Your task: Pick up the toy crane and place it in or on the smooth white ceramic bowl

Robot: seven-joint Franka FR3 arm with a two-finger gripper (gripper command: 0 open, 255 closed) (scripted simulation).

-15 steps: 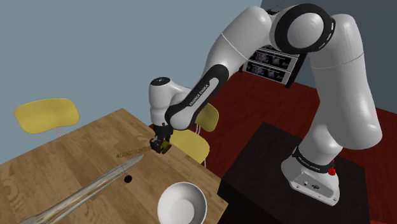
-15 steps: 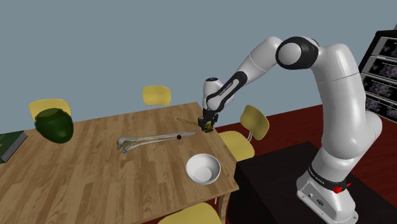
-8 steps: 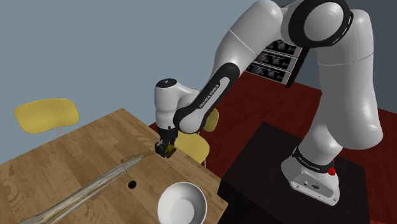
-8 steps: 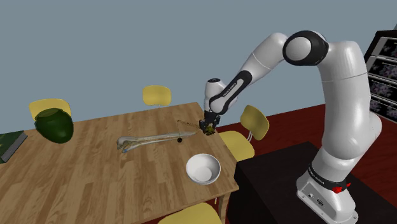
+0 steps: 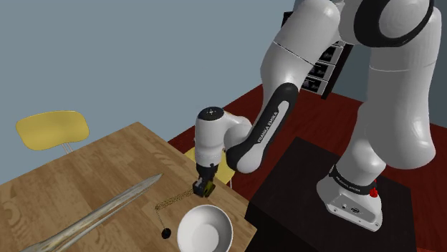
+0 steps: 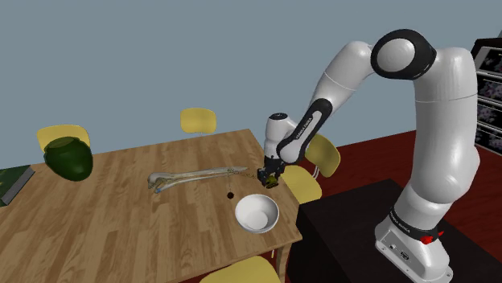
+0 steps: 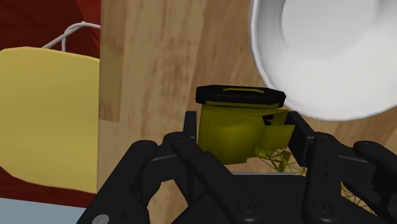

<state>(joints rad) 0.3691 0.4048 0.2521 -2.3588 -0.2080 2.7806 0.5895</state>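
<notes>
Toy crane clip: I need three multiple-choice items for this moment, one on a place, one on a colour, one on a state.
1. Where is the white bowl?
A. on the table, close beside the toy crane
B. at the table's far end from the toy crane
C. upturned on top of the toy crane

2. What colour is the toy crane's body?
A. red
B. blue
C. yellow

3. How is the end effector?
A. open, holding nothing
B. shut on the toy crane
C. shut on the white bowl's rim

Answers:
1 A: the shoulder view shows the bowl on the wood right by the crane.
2 C: the wrist view shows a yellow body with a black top.
3 B: the wrist view shows it clasping the yellow body from both sides.
</notes>
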